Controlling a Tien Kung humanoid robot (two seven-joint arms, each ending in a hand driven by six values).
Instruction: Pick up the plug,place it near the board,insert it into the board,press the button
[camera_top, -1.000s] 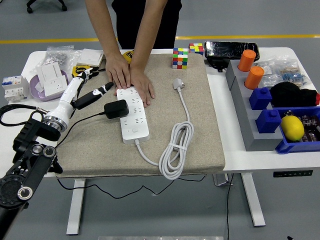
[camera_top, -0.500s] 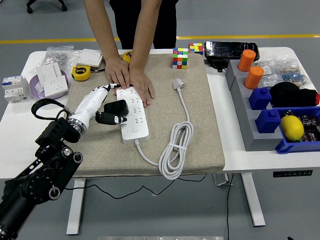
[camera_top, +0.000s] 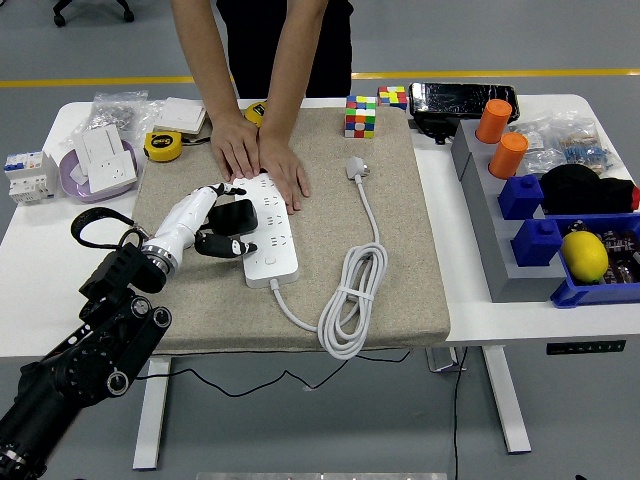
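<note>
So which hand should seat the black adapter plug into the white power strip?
Left. The left hand is already around the black adapter plug at the white power strip; the right arm isn't in view.

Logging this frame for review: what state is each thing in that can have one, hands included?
Left hand: open around the black plug, at the power strip's left edge.
Black plug: resting at the strip's left side; whether it is seated cannot be told.
Power strip: flat on the mat, far end pinned by the person's hands.
White cord: coiled, its own plug loose on the mat.
Right hand: out of view.
</note>
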